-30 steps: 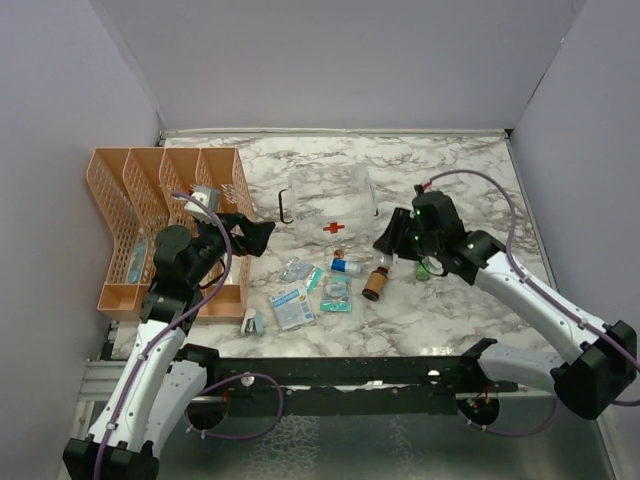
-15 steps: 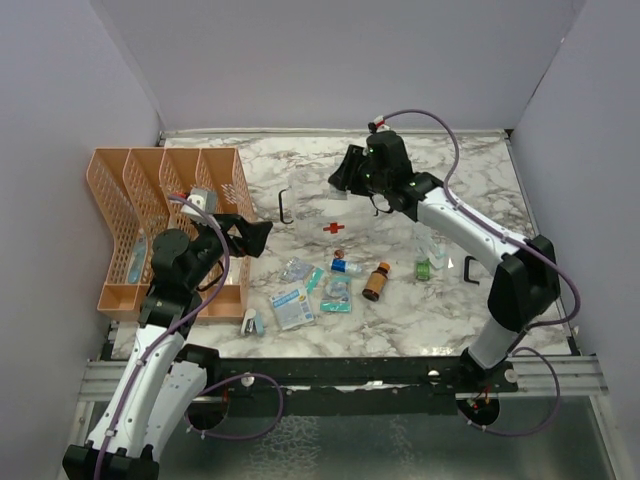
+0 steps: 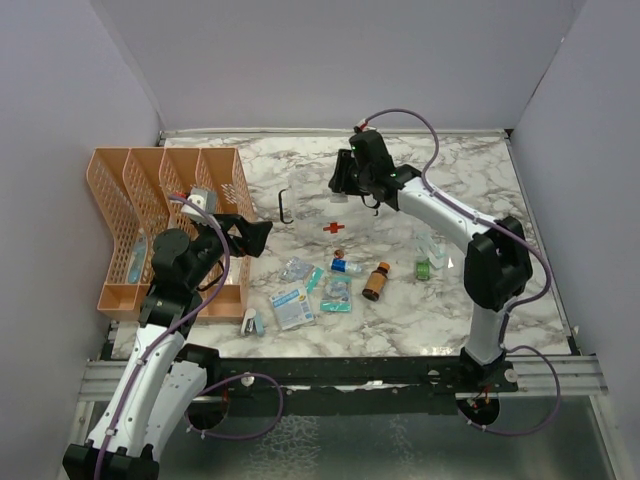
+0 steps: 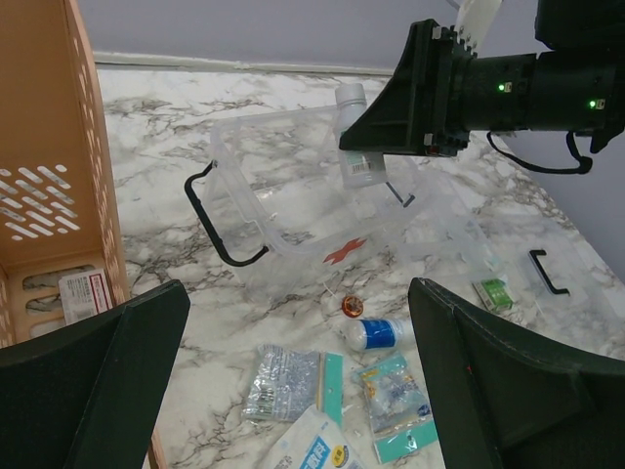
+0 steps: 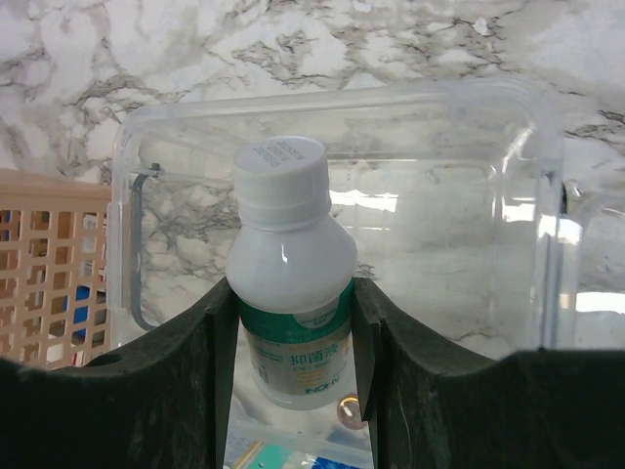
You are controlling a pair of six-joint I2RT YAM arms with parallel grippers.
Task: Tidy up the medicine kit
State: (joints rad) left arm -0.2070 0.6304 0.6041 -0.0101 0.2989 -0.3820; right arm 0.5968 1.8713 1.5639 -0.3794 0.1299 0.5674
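Observation:
The medicine kit (image 3: 322, 205) is a clear box with a red cross (image 3: 334, 228) and a black handle, open at mid table. My right gripper (image 3: 345, 182) is shut on a white bottle with a green label (image 5: 285, 244) and holds it upright above the kit's open box (image 5: 469, 195). The left wrist view shows that bottle (image 4: 355, 147) over the kit (image 4: 283, 210). My left gripper (image 3: 262, 234) is open and empty, left of the kit, and in its own view (image 4: 298, 293) hovers over loose sachets.
An orange lattice organizer (image 3: 165, 215) stands at the left. In front of the kit lie a blue-and-white vial (image 3: 346, 266), an amber bottle (image 3: 376, 281) and several sachets (image 3: 292, 305). A green box (image 3: 424, 267) and the clear lid (image 3: 435, 243) lie to the right.
My right arm has swung from the right of the kit, near the green box, up and left to above the kit's back part. The left arm has hardly moved.

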